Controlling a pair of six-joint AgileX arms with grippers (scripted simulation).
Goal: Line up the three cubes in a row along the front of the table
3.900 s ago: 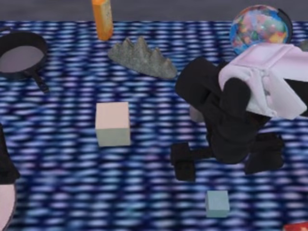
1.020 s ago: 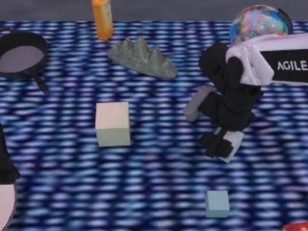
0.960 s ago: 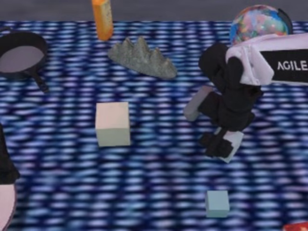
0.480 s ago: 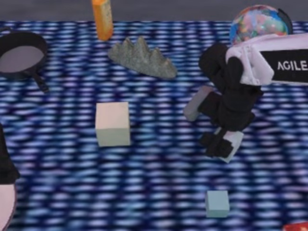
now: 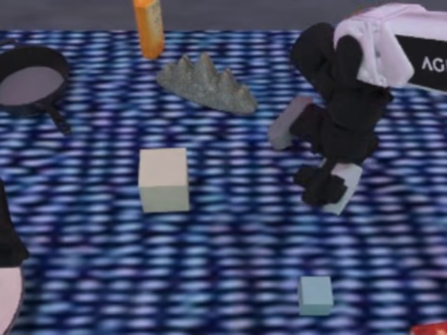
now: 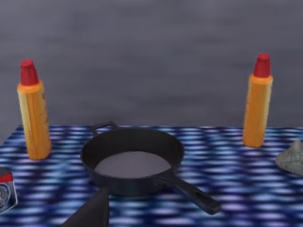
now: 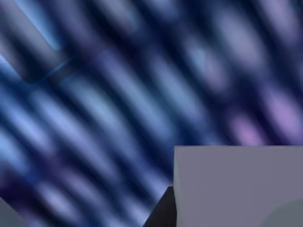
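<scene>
My right gripper (image 5: 323, 187) hangs above the right half of the table (image 5: 230, 244), shut on the medium pale grey-lavender cube (image 5: 348, 185). In the right wrist view that cube (image 7: 236, 184) fills the corner beside one dark finger (image 7: 163, 213), with the woven pattern blurred beneath. The large cream-pink cube (image 5: 163, 179) rests left of centre. Near the front edge, right of centre, sits the small teal-grey cube (image 5: 316, 294). My left arm (image 5: 7, 244) is parked at the left edge; only one of its fingers (image 6: 92, 213) shows, with nothing beside it.
A black skillet (image 5: 31, 84) lies at the back left, an orange bottle (image 5: 148, 26) and a jagged grey rock (image 5: 206, 84) at the back. A red object (image 5: 429, 328) peeks in at the front right corner. The left wrist view shows the skillet (image 6: 132, 161) between two orange bottles (image 6: 34, 111) (image 6: 257, 101).
My right gripper closed on the medium cube and has now carried it up and toward the back of the table. The other cubes and my left arm have not moved.
</scene>
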